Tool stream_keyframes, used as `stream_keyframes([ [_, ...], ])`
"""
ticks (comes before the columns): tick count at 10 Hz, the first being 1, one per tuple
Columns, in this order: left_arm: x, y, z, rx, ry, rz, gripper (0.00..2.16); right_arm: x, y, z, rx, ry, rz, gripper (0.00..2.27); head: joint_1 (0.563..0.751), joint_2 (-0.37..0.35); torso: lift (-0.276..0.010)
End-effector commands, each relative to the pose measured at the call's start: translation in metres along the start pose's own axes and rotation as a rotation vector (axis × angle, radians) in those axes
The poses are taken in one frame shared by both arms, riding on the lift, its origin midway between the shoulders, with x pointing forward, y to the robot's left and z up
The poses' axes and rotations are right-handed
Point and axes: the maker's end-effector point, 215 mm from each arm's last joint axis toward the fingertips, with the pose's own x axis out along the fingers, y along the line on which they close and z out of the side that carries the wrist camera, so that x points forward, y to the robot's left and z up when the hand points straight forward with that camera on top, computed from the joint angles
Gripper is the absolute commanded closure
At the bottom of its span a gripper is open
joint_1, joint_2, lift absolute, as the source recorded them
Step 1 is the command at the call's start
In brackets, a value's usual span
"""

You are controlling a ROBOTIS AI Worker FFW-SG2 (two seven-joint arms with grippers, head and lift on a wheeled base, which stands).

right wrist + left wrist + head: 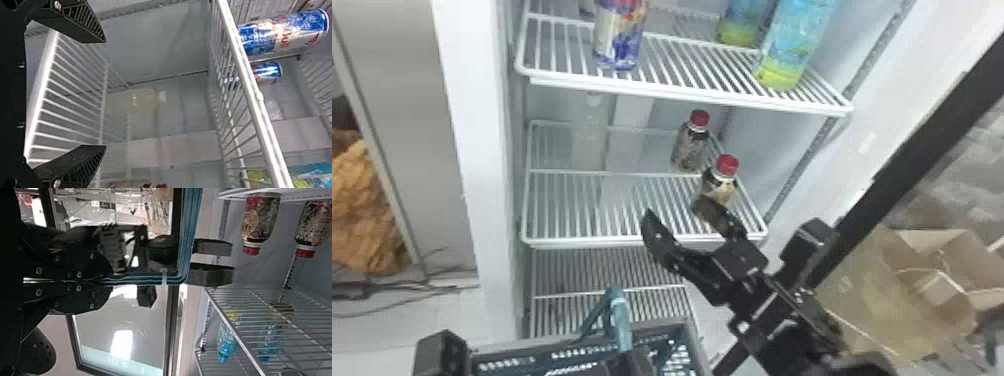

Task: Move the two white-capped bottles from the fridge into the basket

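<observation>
Bottle (589, 135), pale, translucent, white-capped, stands beyond and left of our right tool (677, 207): gaping, empty, likely to straddle it. Our left tool (109, 281) clamps teal plastic handle (620, 320) of grey-blue basket (657, 325), presumably steadying it.

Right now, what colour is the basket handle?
Basket handle: teal blue. Shows best in the left wrist view.

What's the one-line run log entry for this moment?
Left hand: shut on basket handle | Right hand: open, empty, by middle shelf | White-capped bottle: on that shelf | Two red-capped bottles: same shelf, right side
</observation>
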Motion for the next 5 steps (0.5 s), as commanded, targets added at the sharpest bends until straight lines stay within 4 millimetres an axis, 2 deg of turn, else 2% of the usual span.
stream_keyframes([
  [1, 0.003, -0.001, -0.001, 0.0, 0.008, -0.004, 1.12, 0.029, -0.004, -0.005, -0.004, -0.043, 0.02, 0.08, 0.695, -0.35, -0.26],
  [2, 0.004, -0.002, -0.001, 0.002, 0.009, -0.004, 1.12, 0.041, -0.002, 0.0, -0.023, -0.055, 0.031, 0.08, 0.695, -0.35, -0.26],
  [5, 0.004, -0.003, 0.001, 0.005, 0.008, -0.006, 1.12, 0.069, -0.012, -0.003, -0.063, -0.067, 0.032, 0.07, 0.695, -0.325, -0.26],
])
